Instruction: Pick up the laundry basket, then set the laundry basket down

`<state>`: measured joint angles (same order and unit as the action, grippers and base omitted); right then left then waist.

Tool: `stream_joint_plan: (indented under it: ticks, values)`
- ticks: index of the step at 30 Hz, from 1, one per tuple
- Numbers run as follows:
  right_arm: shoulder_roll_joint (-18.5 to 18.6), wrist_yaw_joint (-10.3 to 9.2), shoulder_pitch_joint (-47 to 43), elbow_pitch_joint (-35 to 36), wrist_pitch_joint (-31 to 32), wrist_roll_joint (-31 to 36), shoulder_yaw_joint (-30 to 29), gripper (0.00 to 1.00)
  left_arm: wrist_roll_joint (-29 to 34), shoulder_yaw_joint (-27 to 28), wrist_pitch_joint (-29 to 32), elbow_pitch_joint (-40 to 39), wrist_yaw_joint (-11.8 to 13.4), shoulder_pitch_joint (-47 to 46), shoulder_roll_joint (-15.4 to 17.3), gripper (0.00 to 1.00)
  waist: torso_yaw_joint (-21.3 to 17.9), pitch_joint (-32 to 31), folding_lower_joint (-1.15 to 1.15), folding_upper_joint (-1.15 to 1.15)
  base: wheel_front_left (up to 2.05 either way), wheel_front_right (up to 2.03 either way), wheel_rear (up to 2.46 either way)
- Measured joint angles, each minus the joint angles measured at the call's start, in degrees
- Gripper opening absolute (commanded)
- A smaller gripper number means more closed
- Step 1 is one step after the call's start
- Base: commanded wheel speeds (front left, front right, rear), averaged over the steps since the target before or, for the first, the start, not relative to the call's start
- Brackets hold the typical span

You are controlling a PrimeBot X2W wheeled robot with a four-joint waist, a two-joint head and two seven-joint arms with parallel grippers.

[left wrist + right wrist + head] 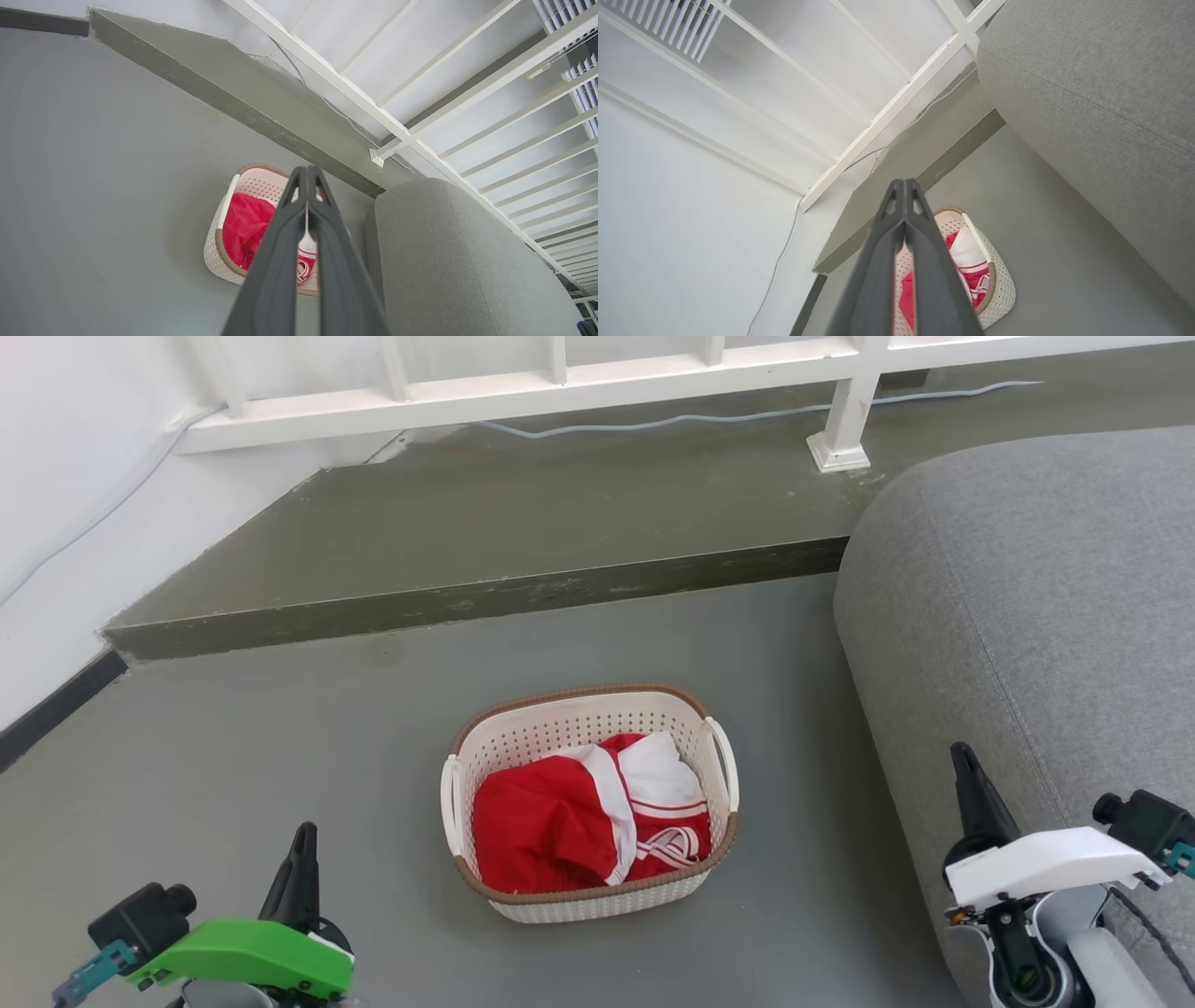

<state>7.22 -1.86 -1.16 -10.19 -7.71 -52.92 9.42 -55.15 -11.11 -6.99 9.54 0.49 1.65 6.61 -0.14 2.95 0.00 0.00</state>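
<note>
The laundry basket (569, 719) stands on the grey floor in the middle of the head view, cream-white and perforated with a brown rim, white loop handles on both sides, and red and white clothing inside. My left gripper (303, 835) is low at the left, well clear of the basket, fingers together and empty. My right gripper (962, 756) sits low at the right beside the sofa, also shut and empty. In the left wrist view the shut gripper (306, 170) partly covers the basket (219, 252). The right wrist view shows the shut gripper (903, 183) over the basket (999, 289).
A grey sofa (1027, 616) rises close to the basket's right side. Behind the basket a raised dark step (467, 602) crosses the floor, with a white railing (560, 383) and a cable (747, 415) beyond. A white wall (65, 523) bounds the left.
</note>
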Motion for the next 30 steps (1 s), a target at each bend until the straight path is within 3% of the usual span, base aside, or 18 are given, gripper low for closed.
stream_joint_plan:
  ticks: [30]
  values:
    - [-0.26,3.87,1.87,-1.93,4.54,-21.38,-5.45,0.0,-19.91,5.17,4.5,2.58,-3.42,-1.48,-0.34,0.0,0.07,-1.34,0.0,0.0,0.0,0.0,0.0]
